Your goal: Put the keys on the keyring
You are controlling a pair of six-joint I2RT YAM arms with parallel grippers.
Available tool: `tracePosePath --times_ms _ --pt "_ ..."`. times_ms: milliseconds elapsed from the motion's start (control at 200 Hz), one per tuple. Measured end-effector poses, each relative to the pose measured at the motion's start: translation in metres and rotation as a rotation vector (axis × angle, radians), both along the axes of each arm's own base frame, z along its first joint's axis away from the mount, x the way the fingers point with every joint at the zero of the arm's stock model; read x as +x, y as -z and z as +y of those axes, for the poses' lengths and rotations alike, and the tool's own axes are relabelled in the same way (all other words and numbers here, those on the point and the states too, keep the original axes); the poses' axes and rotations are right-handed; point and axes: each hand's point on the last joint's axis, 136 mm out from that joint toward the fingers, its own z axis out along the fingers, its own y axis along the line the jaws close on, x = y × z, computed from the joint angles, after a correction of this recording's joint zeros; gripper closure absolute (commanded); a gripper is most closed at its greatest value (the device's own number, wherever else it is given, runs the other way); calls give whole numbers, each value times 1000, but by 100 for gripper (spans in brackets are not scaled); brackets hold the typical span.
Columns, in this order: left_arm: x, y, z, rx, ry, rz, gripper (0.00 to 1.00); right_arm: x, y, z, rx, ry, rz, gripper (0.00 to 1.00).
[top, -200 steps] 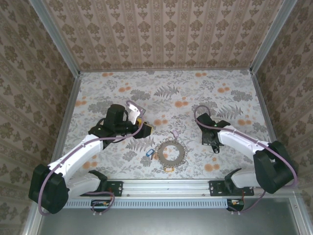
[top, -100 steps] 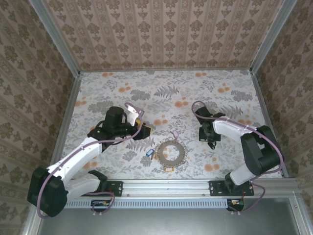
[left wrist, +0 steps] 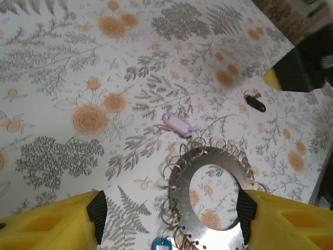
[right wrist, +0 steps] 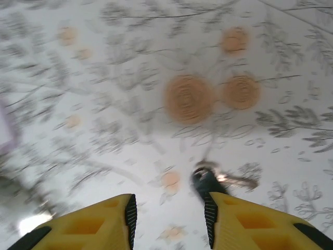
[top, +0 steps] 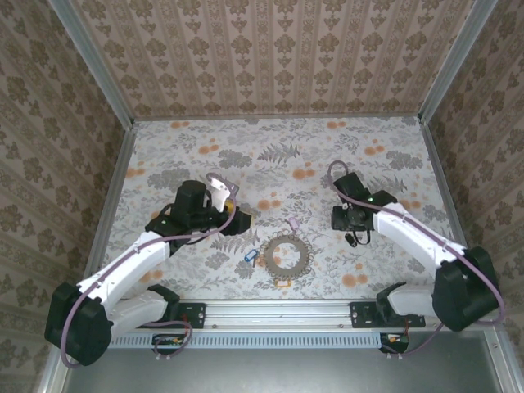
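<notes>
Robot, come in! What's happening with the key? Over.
Both open, empty: left gripper near the keyring, right gripper just above the key. Key loose on the table, not on ring yet. Purple tag beside ring, clear of key.

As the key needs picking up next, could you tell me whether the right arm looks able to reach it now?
Probably yes: the key lies uncovered on the table just ahead of the open right gripper, with nothing between them.
</notes>
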Motion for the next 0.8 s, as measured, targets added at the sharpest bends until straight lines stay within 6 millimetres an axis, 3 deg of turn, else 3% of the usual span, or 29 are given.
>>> tracePosePath --times_ms 150,340,600,800 --pt "-8 10 4 42 14 39 29 -30 1 54 211 -135 94 61" --pt "-27 20 3 118 86 40 26 -53 14 84 386 -72 297 60" --pt "-26 25 4 147 96 26 26 -58 31 85 411 -59 391 59" --pt "-28 34 1 166 123 48 26 -77 51 76 398 -3 473 57"
